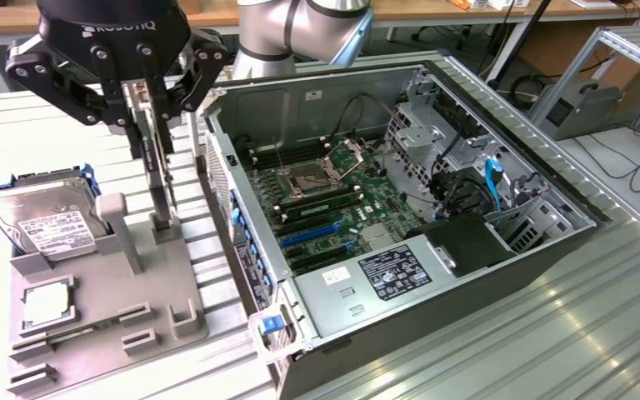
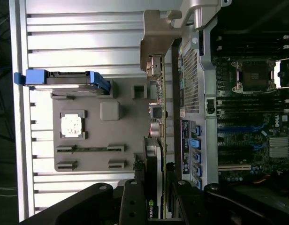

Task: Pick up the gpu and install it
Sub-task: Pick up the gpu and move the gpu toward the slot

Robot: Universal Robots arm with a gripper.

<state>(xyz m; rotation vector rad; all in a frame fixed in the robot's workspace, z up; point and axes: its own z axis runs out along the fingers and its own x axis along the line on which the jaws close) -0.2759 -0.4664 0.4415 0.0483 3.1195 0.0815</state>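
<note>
My black pincer point(image 1: 150, 125) pinched the thin black gpu card point(image 1: 162, 192), which hung straight below (long axis vertical).

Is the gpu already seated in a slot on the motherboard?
No, the gripper holds the gpu upright at the gray holder, outside the computer case.

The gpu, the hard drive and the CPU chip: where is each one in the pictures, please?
gpu point(image 1: 161, 179): exterior view, on its dark upright edge.
hard drive point(image 1: 59, 233): exterior view, on its white label.
CPU chip point(image 1: 47, 306): exterior view, on its silver top face.
</note>
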